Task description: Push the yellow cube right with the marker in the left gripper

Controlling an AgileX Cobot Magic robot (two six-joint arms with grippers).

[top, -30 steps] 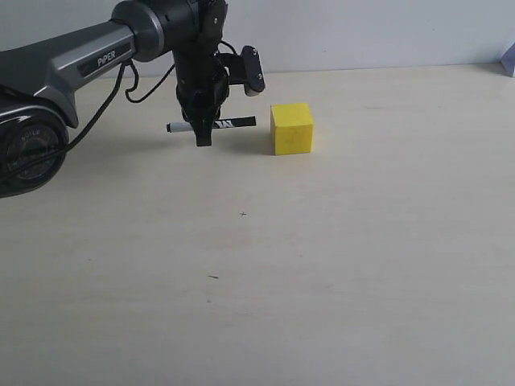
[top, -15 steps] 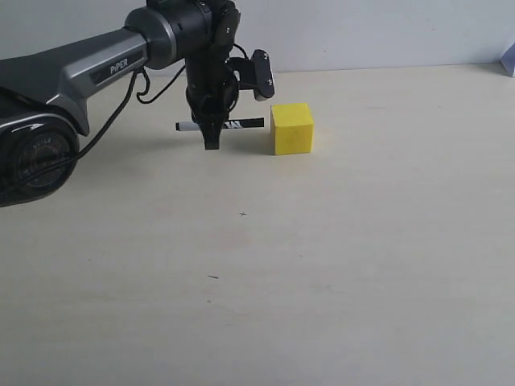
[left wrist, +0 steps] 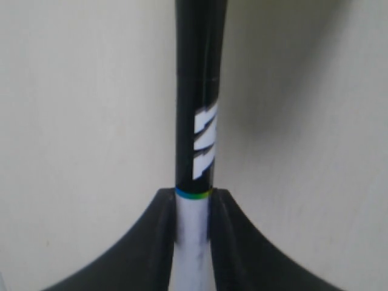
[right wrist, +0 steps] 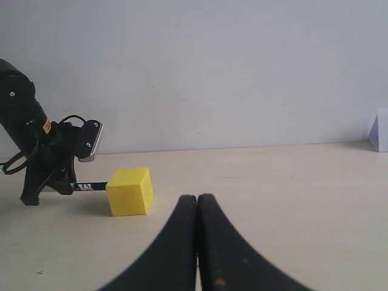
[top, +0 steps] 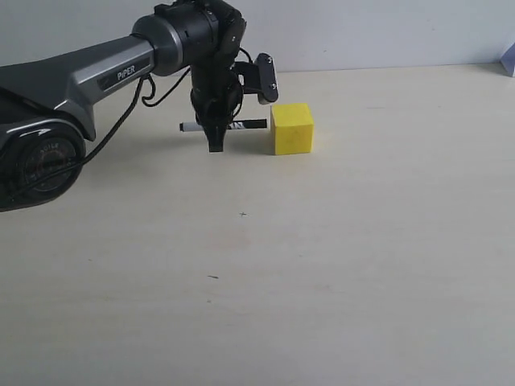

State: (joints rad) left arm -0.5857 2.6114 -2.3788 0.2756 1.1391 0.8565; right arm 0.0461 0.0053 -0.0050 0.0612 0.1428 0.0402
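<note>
Currently left hand [top: 216,138] clamped on marker [top: 251,124] mid-barrel, horizontal; black end just beside yellow cube [top: 291,129] left face, far-centre of table [top: 322,265]. Cube likely light, rigid, slides easily; press face centre, else twists.

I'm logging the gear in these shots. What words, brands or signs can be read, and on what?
"PiPER": white letters on the dark grey robot arm.
White lettering on the slim white-and-black marker: blurred, unreadable.
On the bright yellow cube: no text.
</note>
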